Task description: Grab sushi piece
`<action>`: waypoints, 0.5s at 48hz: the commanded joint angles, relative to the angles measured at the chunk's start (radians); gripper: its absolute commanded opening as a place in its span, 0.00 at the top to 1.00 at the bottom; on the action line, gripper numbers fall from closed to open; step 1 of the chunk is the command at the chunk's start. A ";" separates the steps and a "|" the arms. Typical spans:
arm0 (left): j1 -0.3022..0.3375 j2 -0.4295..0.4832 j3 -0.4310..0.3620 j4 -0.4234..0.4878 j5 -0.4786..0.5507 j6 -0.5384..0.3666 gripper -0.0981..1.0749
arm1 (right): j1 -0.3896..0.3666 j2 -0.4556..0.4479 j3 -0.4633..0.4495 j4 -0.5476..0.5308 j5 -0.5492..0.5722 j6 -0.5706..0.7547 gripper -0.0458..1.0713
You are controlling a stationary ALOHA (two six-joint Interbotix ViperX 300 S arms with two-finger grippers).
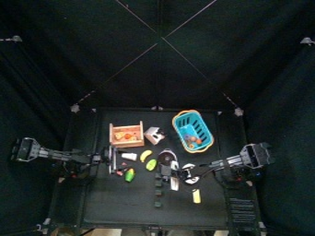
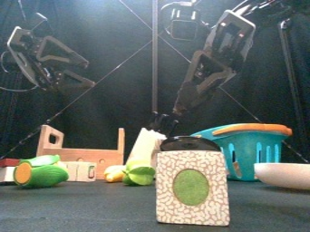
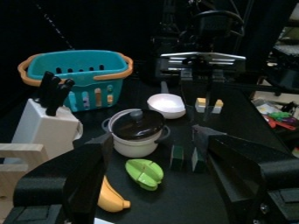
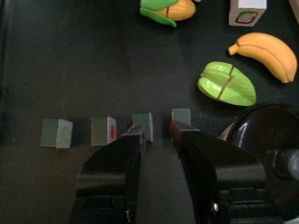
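Several small sushi pieces (image 4: pixel 103 129) stand in a row on the black table. My right gripper (image 4: pixel 158 136) is open, over that row. Its fingertips (image 4: pixel 132 138) are still well above the two pieces (image 4: pixel 181 117) nearest the pot. Nothing is held between the jaws. The left wrist view shows the same pieces (image 3: pixel 179 156) with the right arm (image 3: pixel 198 70) coming down over them. In the top view the right gripper (image 1: pixel 185 171) reaches in from the right. My left gripper (image 3: pixel 152 150) is open and empty, held above the table's left (image 1: pixel 101 161).
Beside the sushi are a white pot with a black lid (image 3: pixel 138 129), a green star fruit, a banana (image 4: pixel 267 54) and corn (image 4: pixel 170 9). Further off are a teal basket (image 1: pixel 192 131), a white knife block (image 3: pixel 41 127), a white bowl (image 3: pixel 167 106) and a wooden crate (image 1: pixel 125 135).
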 commanded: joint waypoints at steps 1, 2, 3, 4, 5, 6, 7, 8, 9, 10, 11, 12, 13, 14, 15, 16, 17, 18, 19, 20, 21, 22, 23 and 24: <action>-0.006 0.002 -0.006 0.003 -0.003 -0.002 0.04 | 0.005 0.008 -0.046 -0.002 0.021 0.000 0.32; -0.008 0.002 -0.003 0.006 -0.003 -0.002 0.04 | 0.005 0.012 -0.052 -0.002 0.028 0.000 0.32; -0.011 0.002 -0.002 0.006 -0.003 -0.002 0.04 | 0.005 0.017 -0.057 -0.002 0.034 0.000 0.32; -0.012 0.002 0.000 0.006 -0.003 -0.002 0.04 | 0.005 0.023 -0.061 -0.002 0.040 0.000 0.32; -0.014 0.002 0.000 0.006 0.000 -0.002 0.04 | 0.006 0.031 -0.069 -0.003 0.051 0.000 0.32; -0.015 0.002 0.002 0.008 0.002 -0.002 0.04 | 0.006 0.037 -0.074 -0.003 0.057 0.000 0.32; -0.017 0.002 0.002 0.008 0.005 -0.002 0.04 | 0.006 0.041 -0.078 -0.003 0.063 0.000 0.32; -0.018 0.002 0.002 0.008 0.008 -0.002 0.04 | 0.006 0.048 -0.083 -0.005 0.071 -0.002 0.32; -0.020 0.002 0.002 0.008 0.011 -0.002 0.04 | 0.006 0.052 -0.086 -0.006 0.078 -0.002 0.32; -0.020 0.002 0.000 0.008 0.017 -0.002 0.04 | 0.005 0.057 -0.089 -0.008 0.086 -0.002 0.32; -0.020 0.002 -0.002 0.008 0.021 -0.002 0.04 | 0.006 0.063 -0.092 -0.011 0.095 -0.002 0.32; -0.020 0.002 -0.002 0.008 0.025 -0.002 0.04 | 0.005 0.067 -0.095 -0.014 0.103 0.000 0.32; -0.020 0.002 -0.003 0.008 0.029 -0.002 0.04 | 0.006 0.071 -0.100 -0.017 0.112 0.000 0.32; -0.020 0.002 -0.003 0.008 0.031 -0.002 0.04 | 0.005 0.078 -0.104 -0.018 0.123 0.000 0.32; -0.020 0.002 -0.003 0.008 0.034 -0.002 0.04 | 0.005 0.083 -0.109 -0.021 0.127 0.000 0.32; -0.020 0.002 -0.005 0.008 0.035 -0.002 0.04 | 0.005 0.089 -0.112 -0.023 0.133 0.000 0.32; -0.020 0.002 -0.005 0.008 0.037 -0.002 0.04 | 0.006 0.094 -0.117 -0.026 0.137 0.000 0.32; -0.020 0.002 -0.005 0.008 0.038 -0.002 0.04 | 0.006 0.098 -0.121 -0.026 0.141 0.000 0.32; -0.020 0.002 -0.005 0.008 0.038 -0.002 0.04 | 0.006 0.101 -0.126 -0.028 0.146 0.000 0.32; -0.020 0.002 -0.005 0.008 0.038 -0.002 0.04 | 0.006 0.104 -0.130 -0.028 0.149 0.000 0.32; -0.020 0.002 -0.005 0.008 0.040 -0.002 0.04 | 0.005 0.109 -0.133 -0.028 0.152 -0.002 0.32; -0.020 0.002 -0.005 0.008 0.041 -0.002 0.04 | 0.005 0.114 -0.137 -0.029 0.155 0.000 0.32; -0.020 0.002 -0.005 0.008 0.041 -0.002 0.04 | 0.005 0.117 -0.140 -0.031 0.158 0.000 0.31; -0.020 0.002 -0.003 0.008 0.041 -0.002 0.04 | 0.006 0.121 -0.143 -0.034 0.161 0.000 0.31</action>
